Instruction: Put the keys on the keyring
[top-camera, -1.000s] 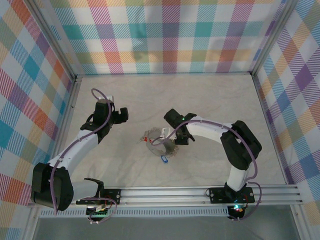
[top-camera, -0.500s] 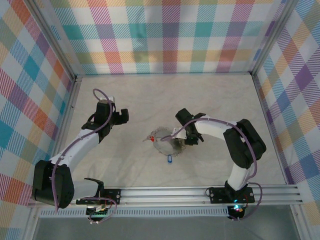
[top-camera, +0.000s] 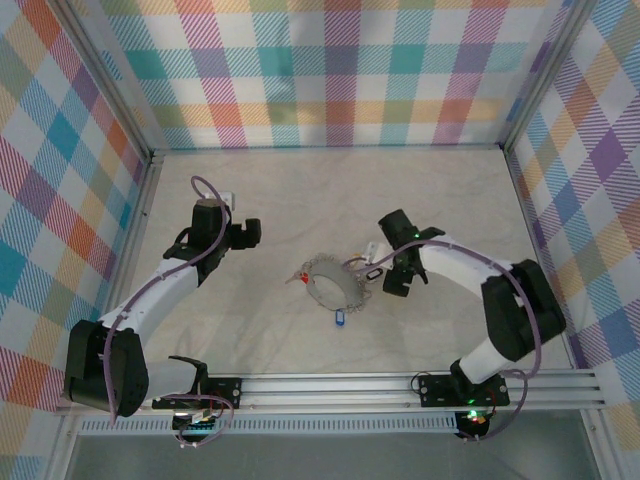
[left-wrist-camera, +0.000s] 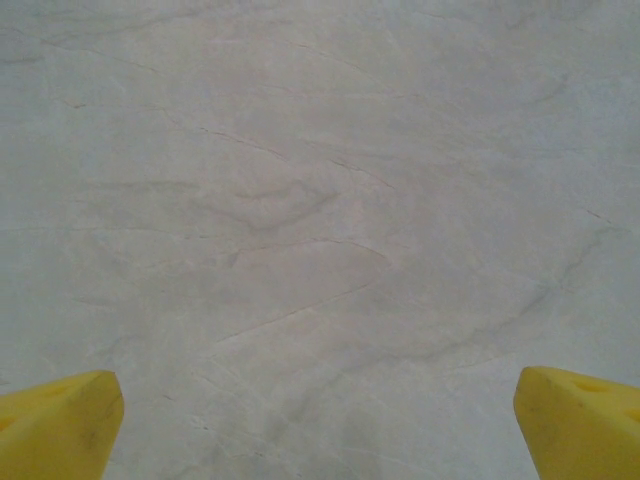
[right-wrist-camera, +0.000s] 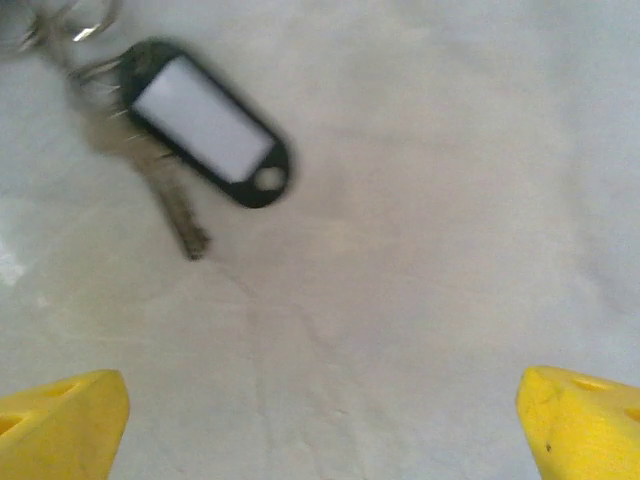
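Working out from the near edge of the table (top-camera: 250, 335), you first meet the key with the blue tag (top-camera: 339, 318), lying flat just on the near side of the keyring (top-camera: 330, 286). The keyring lies flat in the middle of the table, with a red tag (top-camera: 301, 277) at its left edge. I cannot tell if these keys are already hooked on. The ring looks thin, hard and very light, so I think it will slide away if you push it. It may need one gripper to pin it while the other does the threading. To the right of the ring lies the key with the black tag (right-wrist-camera: 205, 120). It looks tiny, hard and flat against the table, so the smooth metal may slip out of a pinch. The fatter plastic tag looks like the best place to grab it. Your right gripper (top-camera: 392, 283) hangs just right of that key with its arm bent back like an elbow. Its wrist view shows its yellow fingertips (right-wrist-camera: 60, 415) spread wide apart with nothing between them, pointing down at the table. The black-tag key sits ahead of them and to the left. Farther off, well apart from the ring, your left gripper (top-camera: 247, 232) points down at bare table, also spread wide and holding nothing.
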